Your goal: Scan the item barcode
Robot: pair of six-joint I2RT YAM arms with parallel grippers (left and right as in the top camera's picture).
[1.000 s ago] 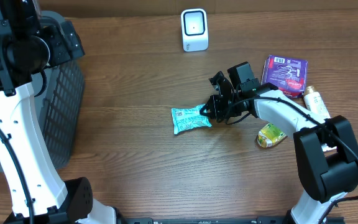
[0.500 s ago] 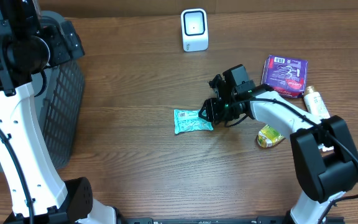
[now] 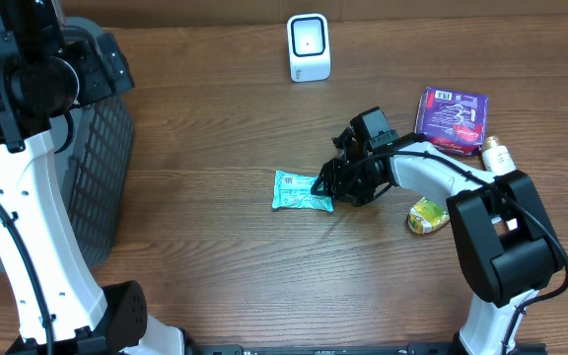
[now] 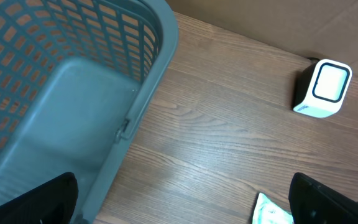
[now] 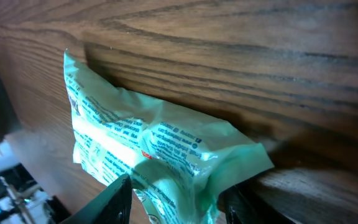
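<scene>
Right tool stands partly spread, its fingers straddling the near end of the green packet, pinching it. The packet lies flat mid-bench, its long axis running left to right and its free end pointing toward the basket. Best to lift, then turn the printed face to the scanner.

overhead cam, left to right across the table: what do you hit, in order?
basket → teal packet → yellow-green pouch → bottle. Left out: scanner, which overlaps the packet sideways, and purple pack, which overlaps the pouch.
</scene>
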